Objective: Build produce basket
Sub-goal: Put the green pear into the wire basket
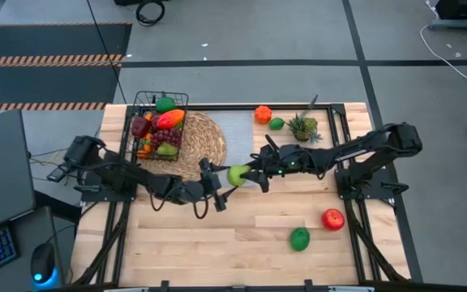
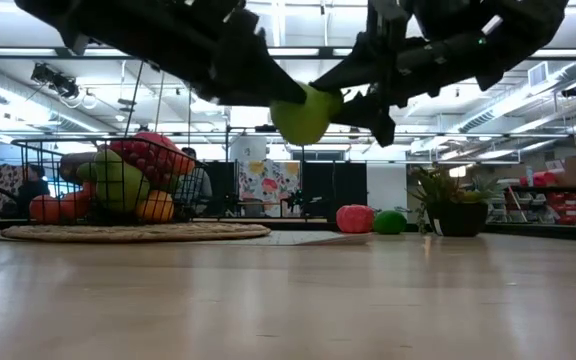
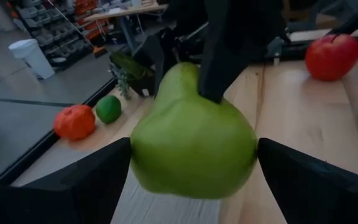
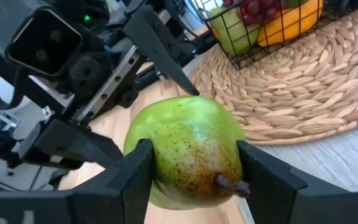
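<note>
Gripping a smooth speckled green pear (image 4: 185,158), right pincer (image 4: 191,171); left pincer (image 3: 191,168) spread wide around it.

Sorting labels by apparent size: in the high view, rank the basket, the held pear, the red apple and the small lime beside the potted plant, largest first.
1. basket
2. pear, held in the right claw
3. red apple, close to the pear; the pear is partly covered and raised, so this order is unsure
4. lime
</note>
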